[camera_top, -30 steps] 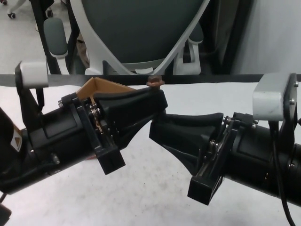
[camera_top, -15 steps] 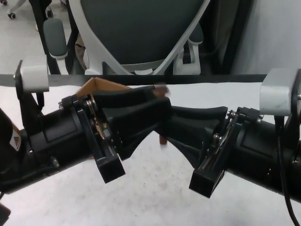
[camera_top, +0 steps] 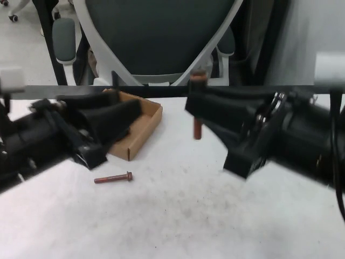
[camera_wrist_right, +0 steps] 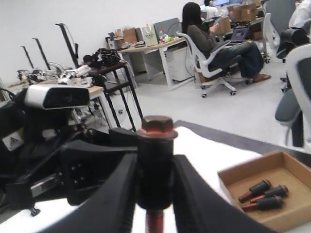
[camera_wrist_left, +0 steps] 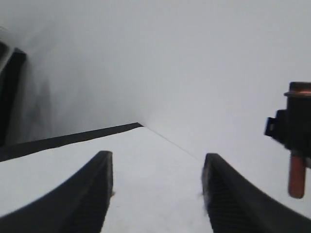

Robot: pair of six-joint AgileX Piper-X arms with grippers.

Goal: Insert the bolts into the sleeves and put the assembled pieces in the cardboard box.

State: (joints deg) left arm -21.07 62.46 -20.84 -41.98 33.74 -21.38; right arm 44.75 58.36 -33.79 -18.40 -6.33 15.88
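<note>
Right wrist view: three pieces (camera_wrist_right: pixel 260 195) in the box (camera_wrist_right: pixel 273 171), right gripper (camera_wrist_right: pixel 154 170) pinches a sleeved bolt (camera_wrist_right: pixel 156 145), left gripper (camera_wrist_left: pixel 158 160) gapes empty, one bare bolt (camera_top: pixel 113 177) to go.

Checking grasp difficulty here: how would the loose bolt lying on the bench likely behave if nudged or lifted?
The loose bolt looks like rigid metal, so it should stay stiff. Lying on its side on the flat bench, it may roll when nudged, probably in an arc around its flanged head. It sits low against the surface, so a pinch could slip off.

No legible text anywhere.
</note>
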